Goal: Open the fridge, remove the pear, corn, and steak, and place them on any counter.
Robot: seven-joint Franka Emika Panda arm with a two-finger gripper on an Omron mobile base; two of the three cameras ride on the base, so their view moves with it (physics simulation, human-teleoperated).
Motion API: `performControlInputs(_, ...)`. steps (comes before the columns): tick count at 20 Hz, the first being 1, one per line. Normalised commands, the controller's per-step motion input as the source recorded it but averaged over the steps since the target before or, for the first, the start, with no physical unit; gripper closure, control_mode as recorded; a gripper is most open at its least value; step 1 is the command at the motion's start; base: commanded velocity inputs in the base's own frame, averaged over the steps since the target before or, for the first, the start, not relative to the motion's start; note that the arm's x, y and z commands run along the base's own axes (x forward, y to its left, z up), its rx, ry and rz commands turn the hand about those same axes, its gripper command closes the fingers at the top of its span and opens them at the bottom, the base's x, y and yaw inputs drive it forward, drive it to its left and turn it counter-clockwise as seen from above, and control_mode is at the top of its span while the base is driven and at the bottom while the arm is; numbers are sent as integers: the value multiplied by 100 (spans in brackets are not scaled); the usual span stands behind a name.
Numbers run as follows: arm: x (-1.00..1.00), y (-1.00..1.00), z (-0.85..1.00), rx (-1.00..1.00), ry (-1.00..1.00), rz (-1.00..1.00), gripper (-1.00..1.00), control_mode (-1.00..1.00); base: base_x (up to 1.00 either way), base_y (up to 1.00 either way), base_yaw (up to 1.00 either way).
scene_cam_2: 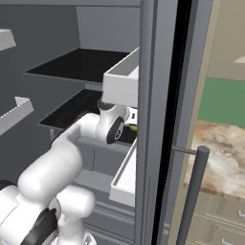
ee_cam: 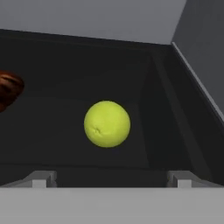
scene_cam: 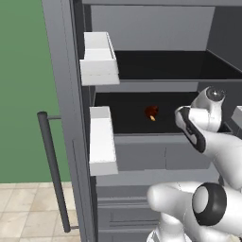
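The pear (ee_cam: 107, 124) lies on the fridge (scene_cam: 156, 124) shelf, the steak (ee_cam: 8, 89) to its left.

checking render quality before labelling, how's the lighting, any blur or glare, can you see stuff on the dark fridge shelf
Hand view: the round yellow-green pear is sharp and evenly lit against the near-black shelf, no glare. Left base view: the small reddish-brown item is tiny and soft. Right base view: flat shading, the tall dark grey fridge door edge blocks much of the interior.

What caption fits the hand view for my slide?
Open fingers face the pear on a dark fridge shelf, a reddish-brown item at left.
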Motion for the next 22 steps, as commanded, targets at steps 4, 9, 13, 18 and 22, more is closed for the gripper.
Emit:
performControlInputs(4, 29, 0, -20, 0, -3, 0, -100, -100, 0, 0, 0)
performControlInputs(9, 31, 0, -19, 2, 0, 0, -100, -100, 0, 0, 0)
performControlInputs(13, 32, 0, -11, 3, 0, 0, -100, -100, 0, 0, 0)
performControlInputs(18, 18, 0, -5, 0, -1, 0, -100, -100, 0, 0, 0)
performControlInputs(22, 16, 0, -16, 0, 0, 0, -100, -100, 0, 0, 0)
